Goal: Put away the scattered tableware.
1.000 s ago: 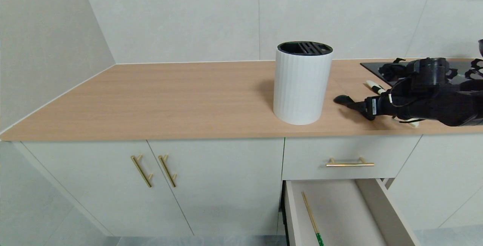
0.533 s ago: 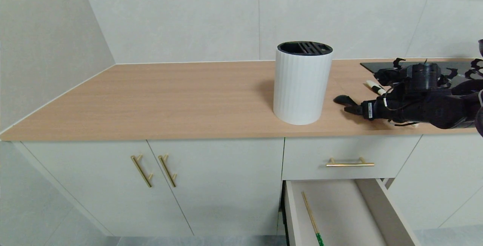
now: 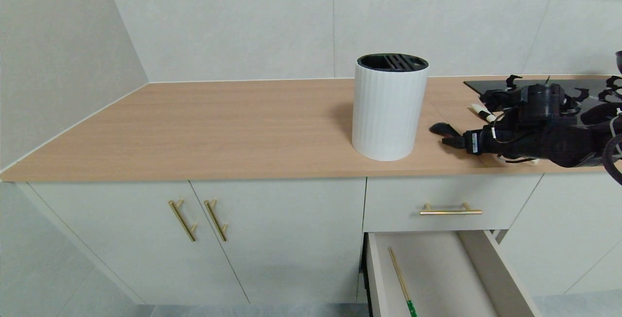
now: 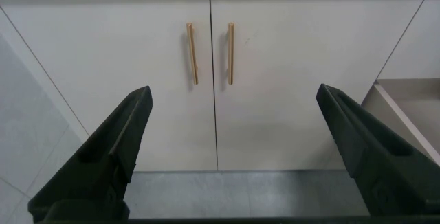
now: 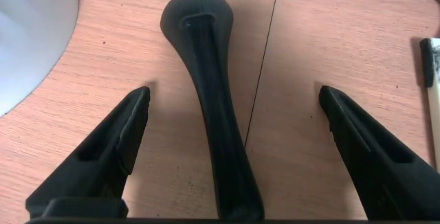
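Two cabinet doors [image 3: 194, 239] with slanting gold bar handles fill the lower left of the head view, under a wooden countertop [image 3: 218, 132] that runs across the middle of the frame. Just right of centre, a white ribbed utensil holder [image 3: 388, 108] with a black slotted top stands upright on the counter. To its right lies a black utensil handle [image 3: 439, 128], its rounded end pointing toward the holder and near it but not touching. The far end is hidden under the arm.

The right gripper [image 3: 459, 137] sits low over that handle. In the right wrist view the right gripper [image 5: 234, 97] has its jaws spread wide, one on each side of the black utensil handle [image 5: 206, 100], which lies flat on the wood between them and is not pinched. The holder's curved wall [image 5: 27, 31] fills that view's upper left corner.

Further right, a white utensil with a black band [image 3: 482, 111] lies on the counter and passes behind the arm, beside a black cooktop [image 3: 478, 86] at the upper right.

At the lower right an open drawer [image 3: 491, 278] holds a wooden chopstick with a green end [image 3: 401, 278] along its left side; whether it is one or a pair, I cannot tell.

The left gripper [image 4: 234, 97] faces the cabinet doors [image 4: 275, 80], its jaws wide apart and holding nothing.
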